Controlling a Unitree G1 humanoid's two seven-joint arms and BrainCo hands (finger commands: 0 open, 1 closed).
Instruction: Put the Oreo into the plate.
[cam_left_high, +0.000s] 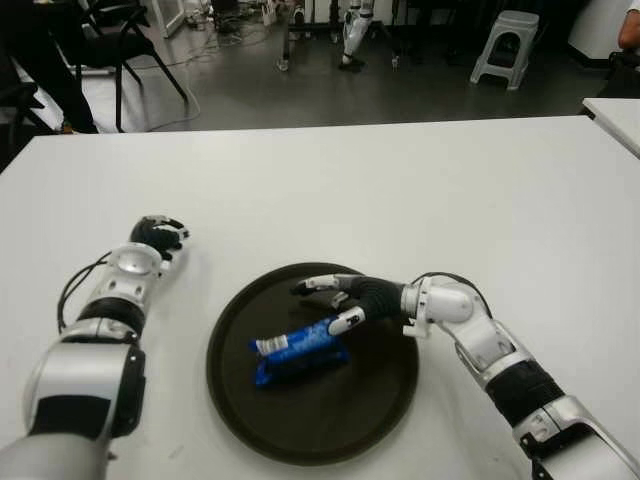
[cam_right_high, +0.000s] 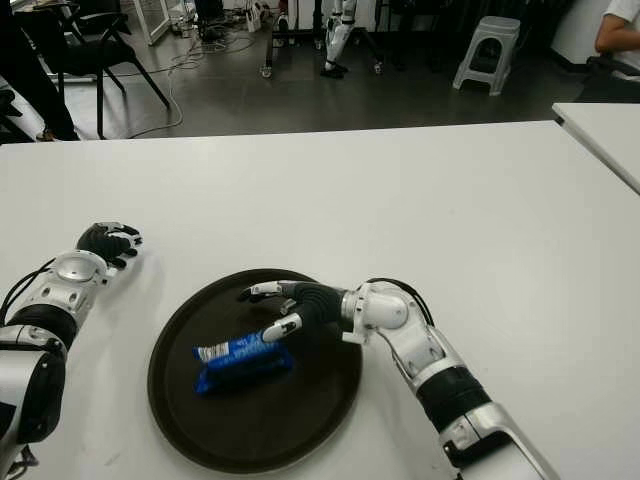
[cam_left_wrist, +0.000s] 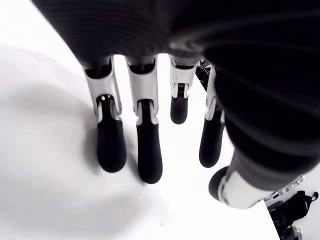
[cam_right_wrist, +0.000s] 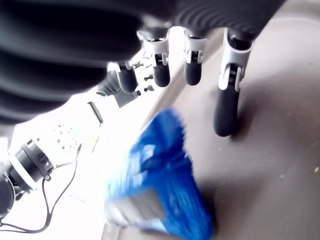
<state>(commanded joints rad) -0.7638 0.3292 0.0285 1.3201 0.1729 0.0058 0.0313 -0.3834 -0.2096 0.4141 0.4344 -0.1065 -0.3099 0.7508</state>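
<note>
Left eye view: a blue rectangular Oreo cookie packet (cam_left_high: 300, 352) is tipping over inside a dark brown round plastic plate (cam_left_high: 375, 400) on a white table (cam_left_high: 400, 190). The robot's right hand (cam_left_high: 340, 300) hovers over the plate, fingers spread loosely and gripping nothing; one fingertip is at the packet's right end, though contact is unclear. The right wrist view shows the packet blurred beneath those extended fingers. The left hand (cam_left_high: 155, 238) shows left of the plate, fingers straight and relaxed, empty.

The right hand (cam_left_high: 335, 300) is reaching toward nine o'clock, fingers (cam_right_wrist: 227, 107) spread and holding nothing. The left hand (cam_left_high: 158, 237) is pointing toward twelve o'clock, fingers (cam_left_wrist: 111, 145) relaxed.
</note>
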